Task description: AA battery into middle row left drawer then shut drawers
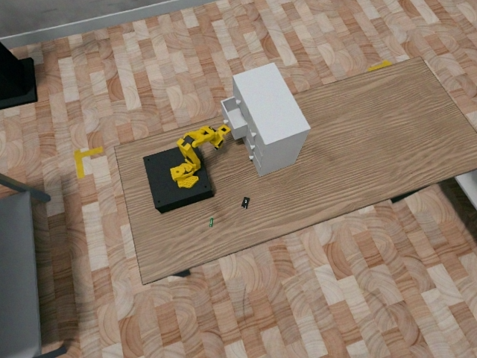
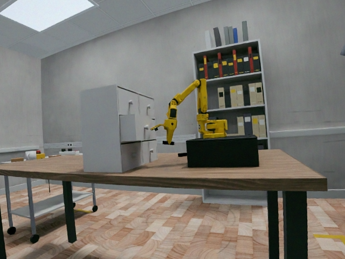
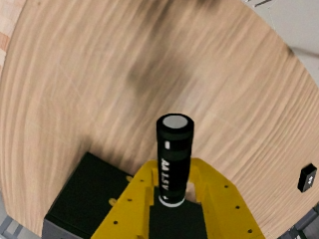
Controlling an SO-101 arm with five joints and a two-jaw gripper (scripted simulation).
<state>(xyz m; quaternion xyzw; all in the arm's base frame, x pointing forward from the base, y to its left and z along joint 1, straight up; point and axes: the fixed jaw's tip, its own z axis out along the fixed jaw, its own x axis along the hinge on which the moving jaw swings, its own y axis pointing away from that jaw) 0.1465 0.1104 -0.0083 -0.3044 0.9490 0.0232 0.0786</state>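
The AA battery (image 3: 174, 151) (image 2: 167, 143) is black with white print. My gripper (image 3: 172, 181) (image 2: 168, 141) (image 1: 218, 145) is shut on it and holds it above the table, between the black base and the chest. The white chest (image 1: 269, 104) (image 2: 101, 128) faces the arm. Its left drawer of the middle row (image 1: 239, 133) (image 2: 127, 128) is pulled well out, and the part of its inside that shows looks empty. The gripper is in front of this drawer, lower than its rim. The other drawers that show look shut; the right middle one is hidden in the exterior view.
A small green cylinder (image 1: 211, 222) and a small black block (image 1: 245, 202) (image 3: 307, 177) lie on the wooden table (image 1: 346, 127). The black base block (image 1: 153, 189) (image 2: 222, 153) stands under the arm. The open drawer juts out towards the arm.
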